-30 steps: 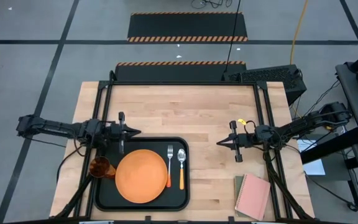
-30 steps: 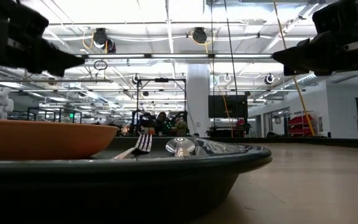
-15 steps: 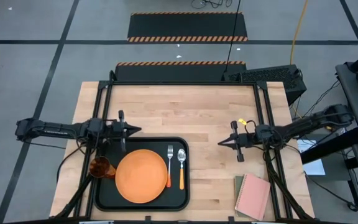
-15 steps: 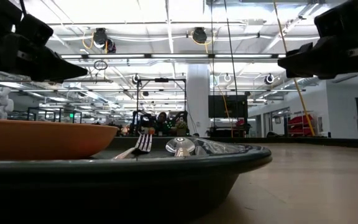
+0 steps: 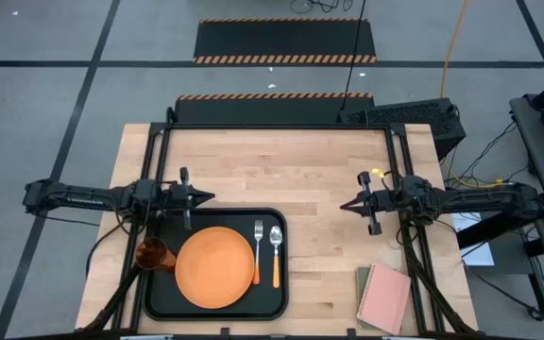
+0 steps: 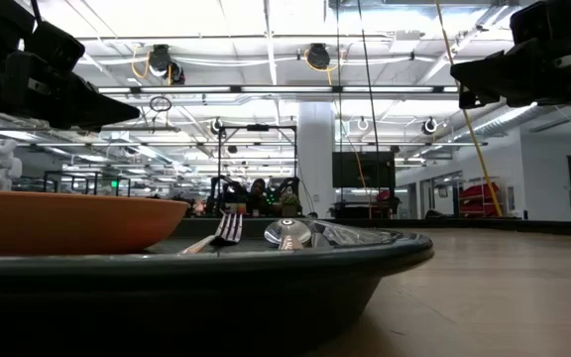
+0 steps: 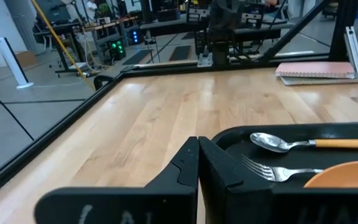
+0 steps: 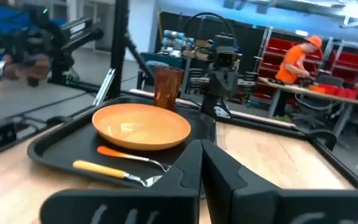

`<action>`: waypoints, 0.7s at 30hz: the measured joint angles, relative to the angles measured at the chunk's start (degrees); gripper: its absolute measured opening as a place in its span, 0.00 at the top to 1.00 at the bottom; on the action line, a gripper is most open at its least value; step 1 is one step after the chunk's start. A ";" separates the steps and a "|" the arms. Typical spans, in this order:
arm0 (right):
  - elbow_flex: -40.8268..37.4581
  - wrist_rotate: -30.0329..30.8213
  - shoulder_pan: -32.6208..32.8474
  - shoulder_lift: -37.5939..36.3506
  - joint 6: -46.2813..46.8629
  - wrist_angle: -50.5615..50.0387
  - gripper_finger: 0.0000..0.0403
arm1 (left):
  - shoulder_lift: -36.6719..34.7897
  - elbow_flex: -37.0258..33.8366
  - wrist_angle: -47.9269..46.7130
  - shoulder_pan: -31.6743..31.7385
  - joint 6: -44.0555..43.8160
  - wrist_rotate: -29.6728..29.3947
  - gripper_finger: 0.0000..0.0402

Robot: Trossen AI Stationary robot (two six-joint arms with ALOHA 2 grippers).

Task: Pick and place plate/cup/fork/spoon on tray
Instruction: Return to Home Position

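As black rectangular tray [image 5: 159,288] lies just beside clenched, empty left claw [image 5: 206,199], that claw is nearer. Right claw [image 5: 346,206], also clenched, sits well apart.

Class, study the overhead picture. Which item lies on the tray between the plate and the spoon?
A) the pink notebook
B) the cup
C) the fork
C: the fork lies on the tray, with the plate on one side and the spoon on the other.
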 joint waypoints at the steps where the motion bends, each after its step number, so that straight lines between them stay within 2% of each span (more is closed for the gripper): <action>1: 0.00 0.10 -0.51 -0.51 1.09 -0.22 1.00 | 0.00 0.00 0.24 0.00 -0.04 0.00 0.99; 5: 0.00 2.29 -0.69 -1.91 9.07 -0.42 1.00 | 0.00 0.02 0.60 0.00 0.11 0.00 0.98; 10: -0.02 15.70 4.54 -2.93 10.08 -3.47 1.00 | 0.00 0.02 0.62 0.00 0.35 0.00 0.99; 11: -0.02 16.88 5.97 -3.23 9.59 -3.50 1.00 | 0.00 0.02 0.60 0.00 0.29 0.00 0.98; 15: -0.02 17.04 10.86 -4.86 5.73 -3.37 1.00 | 0.00 0.02 0.49 0.00 0.32 0.00 0.99; 21: -0.02 16.85 12.00 -9.92 4.68 -8.16 1.00 | 0.00 0.02 0.58 0.00 0.01 0.00 0.98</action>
